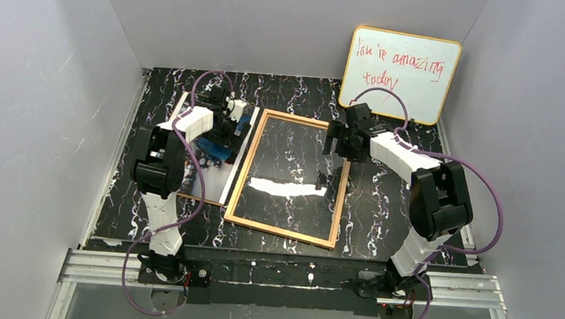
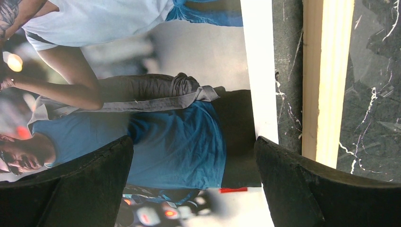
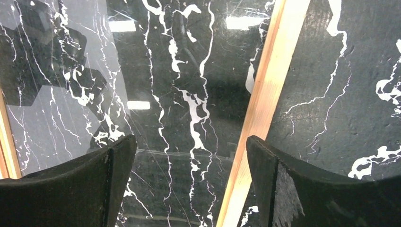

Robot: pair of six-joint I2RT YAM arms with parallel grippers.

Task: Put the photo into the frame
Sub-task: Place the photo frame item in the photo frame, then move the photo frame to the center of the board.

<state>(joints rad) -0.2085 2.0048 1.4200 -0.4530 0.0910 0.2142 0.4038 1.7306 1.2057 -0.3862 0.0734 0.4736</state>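
Presently, a black marble-patterned bench (image 1: 381, 211) stands enclosed by plain grey walls (image 1: 45, 75); a whiteboard (image 1: 402, 74) with red handwriting leans at the back. Left claw (image 2: 194, 144): spread wide, holding nothing; the photo (image 2: 179, 137) lies flat, face up, directly beneath it, its white border under one finger (image 2: 302, 189). Right claw (image 3: 190, 142): spread wide, holding nothing; the frame (image 3: 265, 94) lies flat below it, one wooden rail crossing beneath the gap between its fingers (image 3: 71, 189).

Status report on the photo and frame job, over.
Left gripper open over the photo; right gripper open over the right rail of the frame. Photo face up beside it, not in yet. Nothing lying on the pane.
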